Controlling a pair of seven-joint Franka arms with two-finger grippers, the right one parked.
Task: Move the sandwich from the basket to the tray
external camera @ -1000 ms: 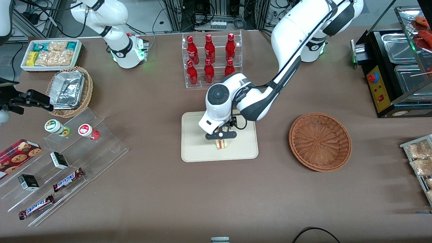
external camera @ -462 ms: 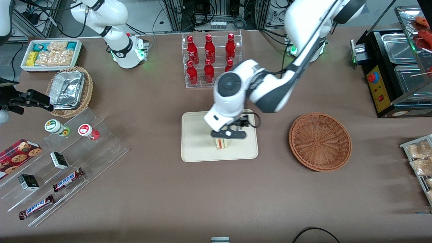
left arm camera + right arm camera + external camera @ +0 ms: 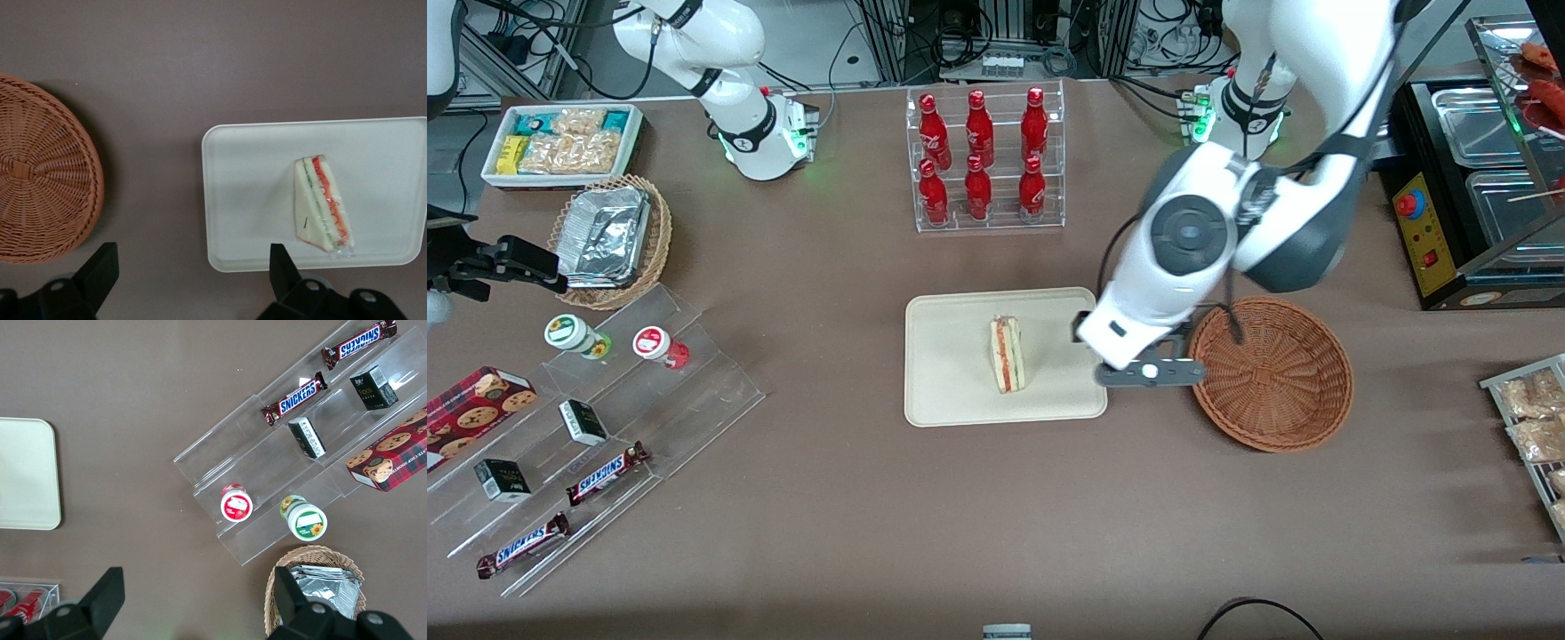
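The sandwich [image 3: 1007,355] lies on the tray [image 3: 947,391], the gripper [image 3: 1149,373] hangs wide open and empty between tray and basket [image 3: 1270,373], so placing looks done and only moving the arm away remains.

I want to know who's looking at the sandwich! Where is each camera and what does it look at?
Front view: high up, facing the robots across the table; shows both arms, the sandwich on the tray, the basket, the gripper above the table between them.
Left wrist view: on the working arm, looking down at the same sandwich, tray and basket; its open fingers show.
Right wrist view: on the parked arm, looking down at the Snickers bars; shares the tray.
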